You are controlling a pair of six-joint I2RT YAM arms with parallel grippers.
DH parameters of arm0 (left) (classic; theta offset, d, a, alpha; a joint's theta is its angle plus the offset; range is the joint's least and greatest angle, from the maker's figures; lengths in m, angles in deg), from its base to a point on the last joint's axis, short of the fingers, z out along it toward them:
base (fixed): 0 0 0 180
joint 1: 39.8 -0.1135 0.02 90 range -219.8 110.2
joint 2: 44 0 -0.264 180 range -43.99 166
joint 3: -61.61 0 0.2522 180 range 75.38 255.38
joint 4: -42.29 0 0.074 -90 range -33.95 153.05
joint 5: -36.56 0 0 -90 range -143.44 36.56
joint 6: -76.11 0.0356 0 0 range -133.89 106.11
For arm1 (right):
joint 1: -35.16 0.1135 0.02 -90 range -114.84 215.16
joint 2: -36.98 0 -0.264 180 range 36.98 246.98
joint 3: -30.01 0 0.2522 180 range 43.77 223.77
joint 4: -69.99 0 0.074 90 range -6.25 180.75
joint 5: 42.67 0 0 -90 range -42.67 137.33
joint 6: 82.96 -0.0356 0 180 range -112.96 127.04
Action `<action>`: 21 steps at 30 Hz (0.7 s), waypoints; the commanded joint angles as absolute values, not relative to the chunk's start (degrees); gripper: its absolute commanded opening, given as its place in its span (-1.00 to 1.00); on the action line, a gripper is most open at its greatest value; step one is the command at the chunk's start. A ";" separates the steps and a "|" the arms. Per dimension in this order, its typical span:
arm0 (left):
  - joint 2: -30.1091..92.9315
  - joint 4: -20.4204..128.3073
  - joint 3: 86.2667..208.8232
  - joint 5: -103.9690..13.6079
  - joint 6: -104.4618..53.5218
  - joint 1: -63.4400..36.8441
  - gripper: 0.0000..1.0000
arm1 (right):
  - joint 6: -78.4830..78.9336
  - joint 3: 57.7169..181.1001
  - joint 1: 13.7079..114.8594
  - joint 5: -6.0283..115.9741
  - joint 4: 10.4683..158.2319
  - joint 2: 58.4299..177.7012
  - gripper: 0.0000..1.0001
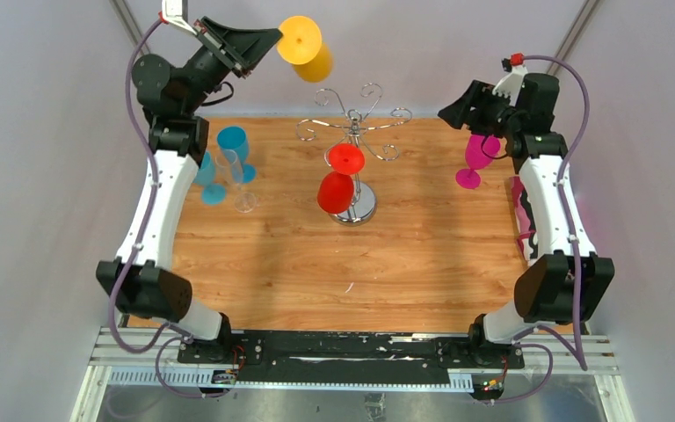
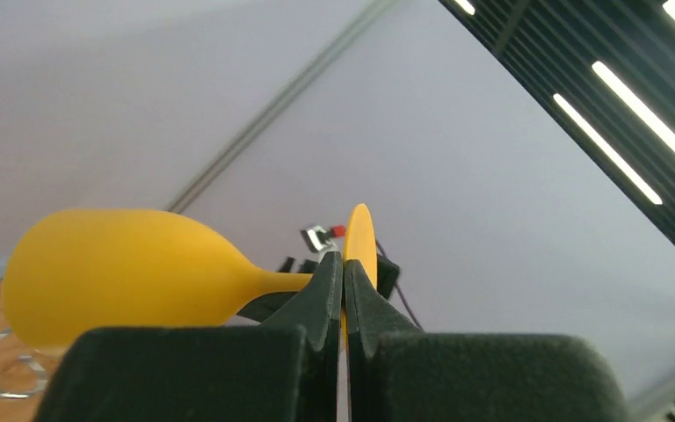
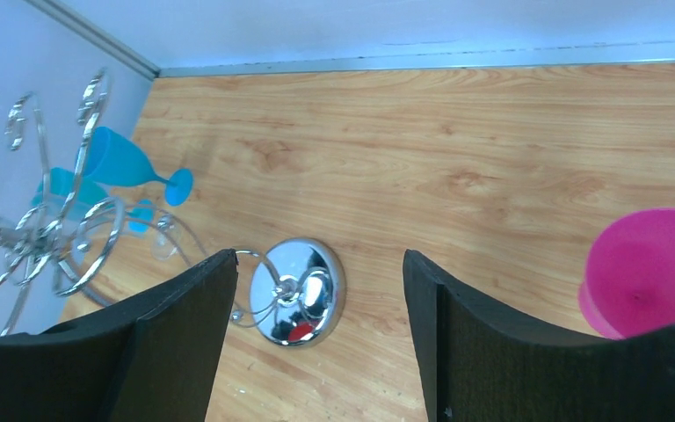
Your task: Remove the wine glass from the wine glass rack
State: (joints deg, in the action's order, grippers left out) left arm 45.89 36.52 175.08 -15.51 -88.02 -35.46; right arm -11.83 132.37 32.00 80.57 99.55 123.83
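L gripper is up high at left, w/ a yellow wine glass in its grasp. In the left wrist view the fingers are pressed nearly together, pinching the glass at its foot, w/ the bowl lying sideways out to the left. The glass is in the air, above and a little left of the wine glass rack and not touching its curled arms.

The rack stands at mid-far table on its round mirrored base. A red glass hangs from it, bowl down.

R gripper hovers at far right w/ fingers spread wide, holding nothing. A pink glass stands on the table just beside it.

Far left on the table: two blue glasses and a clear one, close together.
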 commanded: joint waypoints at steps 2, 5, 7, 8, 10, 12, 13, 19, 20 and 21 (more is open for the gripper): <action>36.65 20.90 166.98 -11.52 -89.25 -27.96 -1.00 | -17.43 127.63 32.30 92.68 86.86 115.39 0.50; 37.00 4.78 163.60 -8.93 -96.48 -25.37 -1.00 | -28.96 123.75 32.32 103.14 71.32 111.92 0.54; 40.10 -15.61 162.34 -8.89 -108.80 -25.33 -1.00 | -42.25 119.96 32.35 108.94 53.41 110.59 0.58; 42.62 -25.25 163.52 -9.49 -115.67 -25.32 -1.00 | -50.05 118.38 32.39 110.57 43.05 110.52 0.59; 48.66 -34.40 167.18 -9.03 -123.71 -25.22 -1.00 | -64.60 116.82 32.43 112.14 24.19 111.47 0.59; 50.03 -34.58 166.78 -9.52 -123.29 -25.21 -1.00 | -77.89 116.99 32.43 111.18 8.09 113.36 0.58; 50.48 -34.61 166.51 -9.20 -122.32 -25.21 -1.00 | -84.50 117.41 32.43 109.89 -0.26 114.55 0.58; 52.11 -34.66 164.75 -9.65 -120.62 -25.21 -1.00 | -90.95 121.40 37.47 107.74 -7.23 118.98 0.62; 52.07 -34.66 164.55 -9.74 -120.55 -25.21 -1.00 | -91.34 122.12 38.32 107.66 -7.44 119.93 0.62; 51.93 -34.67 164.38 -9.77 -120.44 -25.21 -1.00 | -91.47 122.75 39.06 107.63 -7.47 120.79 0.62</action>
